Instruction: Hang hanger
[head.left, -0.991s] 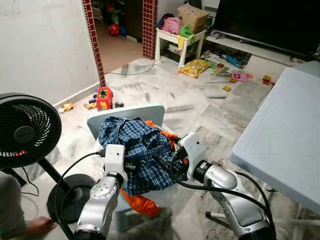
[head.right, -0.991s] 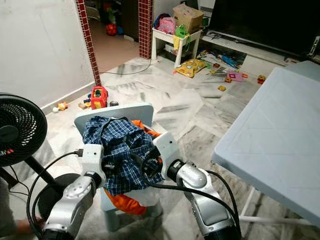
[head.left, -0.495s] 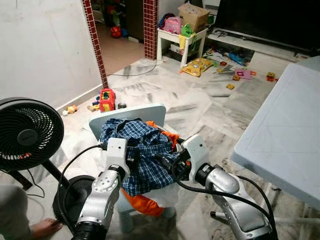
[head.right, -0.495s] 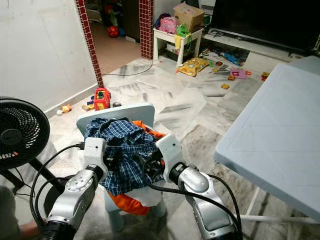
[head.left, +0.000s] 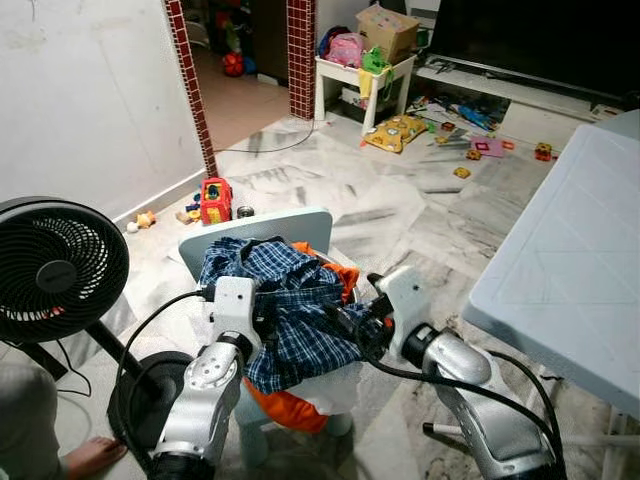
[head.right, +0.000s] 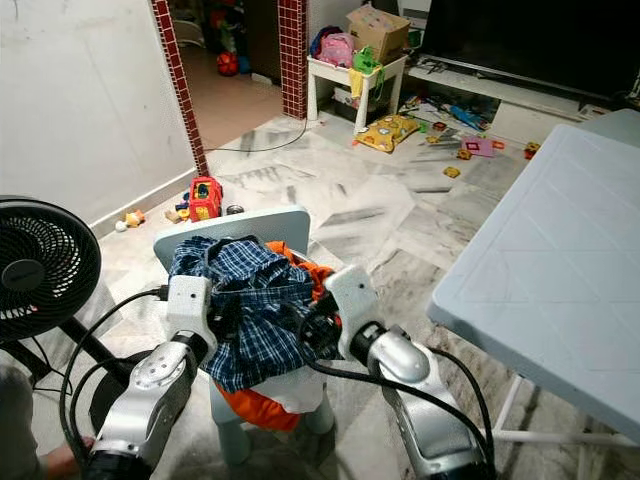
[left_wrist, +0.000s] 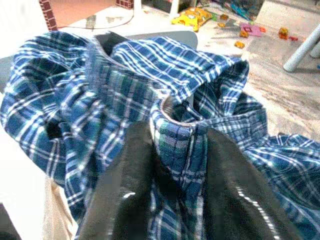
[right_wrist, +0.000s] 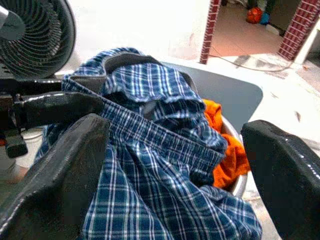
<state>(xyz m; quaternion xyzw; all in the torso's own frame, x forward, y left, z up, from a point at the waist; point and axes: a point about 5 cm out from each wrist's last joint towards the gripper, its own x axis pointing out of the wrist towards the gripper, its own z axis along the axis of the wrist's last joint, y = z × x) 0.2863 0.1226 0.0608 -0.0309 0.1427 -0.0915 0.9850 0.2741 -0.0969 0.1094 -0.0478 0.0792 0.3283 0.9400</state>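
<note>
Head view: the left gripper (head.left: 262, 322) and right gripper (head.left: 345, 322) have closed in on the blue plaid shirt (head.left: 280, 300) heaped on a small chair (head.left: 300, 222).

Left wrist view: its fingers (left_wrist: 227, 195) now pinch a shirt fold.

Right wrist view: its fingers (right_wrist: 285, 170) stay spread, shirt between them. No hanger visible; hanging seems some way off.

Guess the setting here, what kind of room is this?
Most likely a family living room in a home. Children's toys lie scattered on the marble floor, a big dark TV stands along the far wall, and a standing fan sits beside a small chair piled with a plaid shirt.
</note>
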